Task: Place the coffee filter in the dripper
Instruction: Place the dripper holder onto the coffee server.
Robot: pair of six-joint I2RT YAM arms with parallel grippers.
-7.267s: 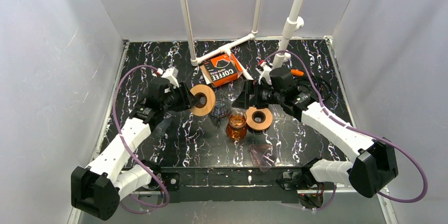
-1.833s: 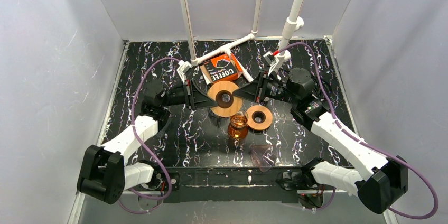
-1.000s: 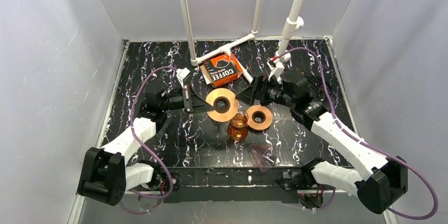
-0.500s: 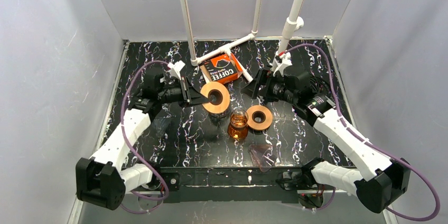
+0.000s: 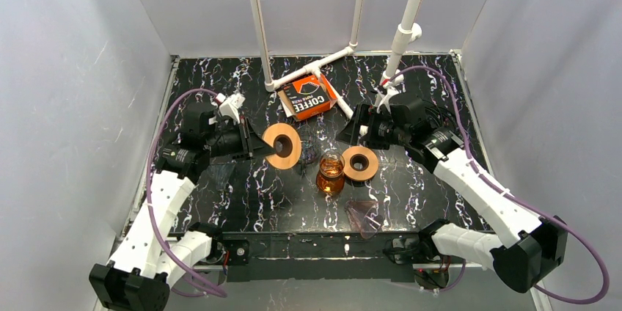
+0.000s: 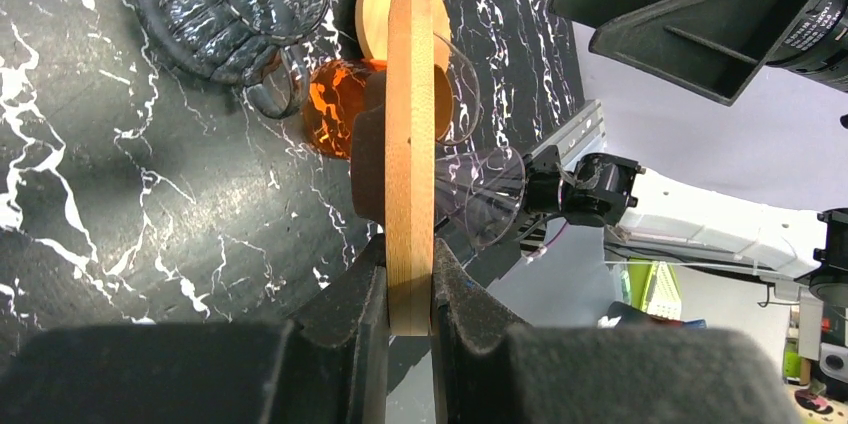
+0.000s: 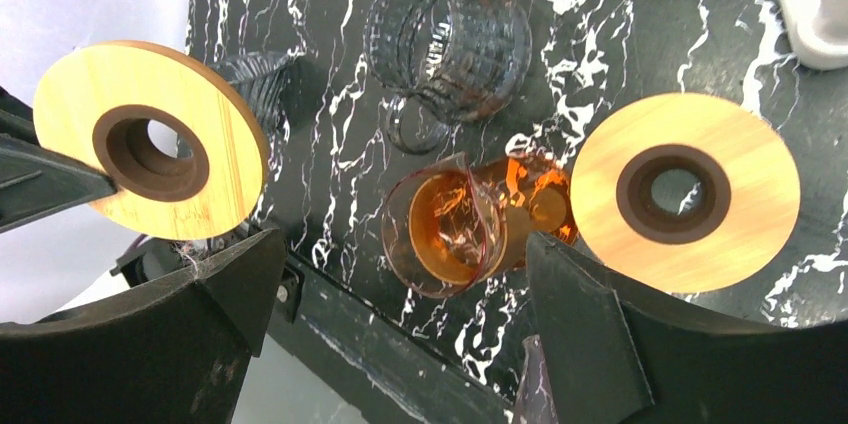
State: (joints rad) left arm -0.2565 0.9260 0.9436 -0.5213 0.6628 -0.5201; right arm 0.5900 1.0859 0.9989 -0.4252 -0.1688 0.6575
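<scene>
The dripper (image 5: 282, 145), clamped edgewise by its wooden collar in the left tool (image 5: 262, 147), hangs left of the amber glass (image 5: 329, 173) (the coffee filter box (image 5: 308, 97) lies far centre), while the right tool (image 5: 352, 127) is spread wide.

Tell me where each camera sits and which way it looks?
Top external: high behind the robot, looking down at the black table; the left gripper and right gripper both show.
Left wrist: just behind the left gripper, looking along its fingers, shut on a wooden ring seen edge-on.
Right wrist: just behind the right gripper, looking down between its open fingers at the amber glass.
Shared: all three show that ring and the amber glass.
</scene>
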